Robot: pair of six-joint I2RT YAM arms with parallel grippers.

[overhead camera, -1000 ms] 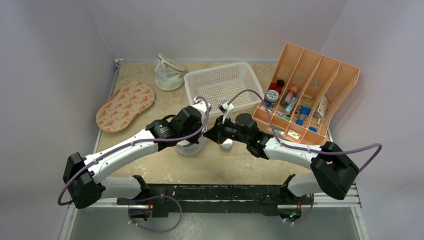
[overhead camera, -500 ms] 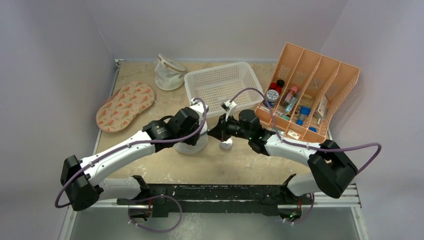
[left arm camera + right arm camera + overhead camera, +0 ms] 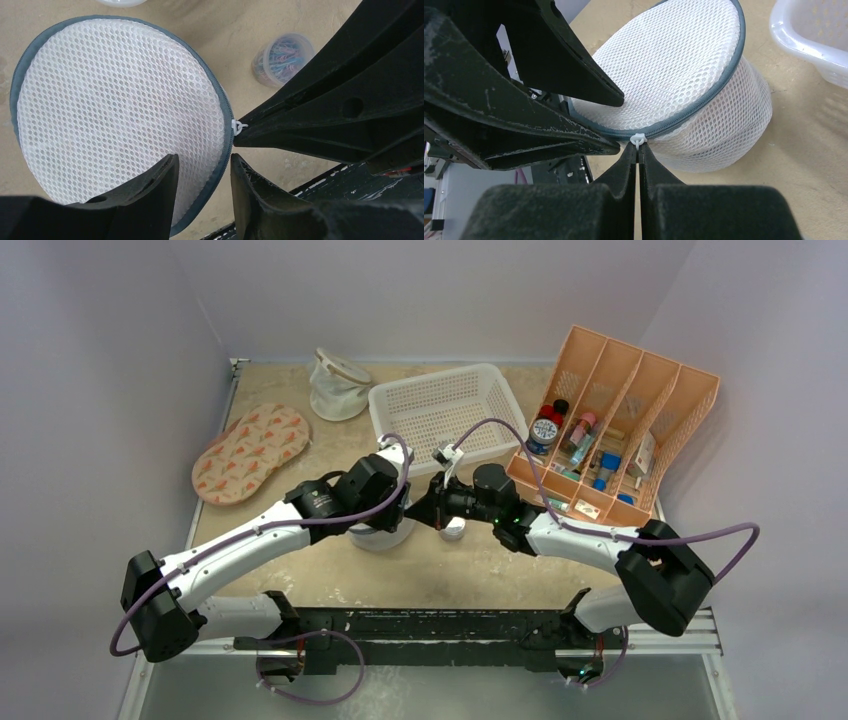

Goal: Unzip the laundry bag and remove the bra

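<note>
Top external shows pale walls [image 3: 450,290], tan table [image 3: 470,575]; right gripper [image 3: 638,150] pinches zipper pull [image 3: 637,138], left gripper [image 3: 204,167] narrowly parted.

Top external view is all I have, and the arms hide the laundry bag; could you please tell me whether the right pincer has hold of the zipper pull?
Observer: Yes. In the right wrist view the right pincer is shut on the small white zipper pull at the rim of the laundry bag.
Operator: Thank you. Is the zip open at all?
Observer: Not that I can see; the grey-blue zipper rim runs closed around the mesh lid in both wrist views.
Operator: And the left pincer, please?
Observer: It is open, its fingers straddling that rim beside the pull, one over the mesh lid, one outside.
</note>
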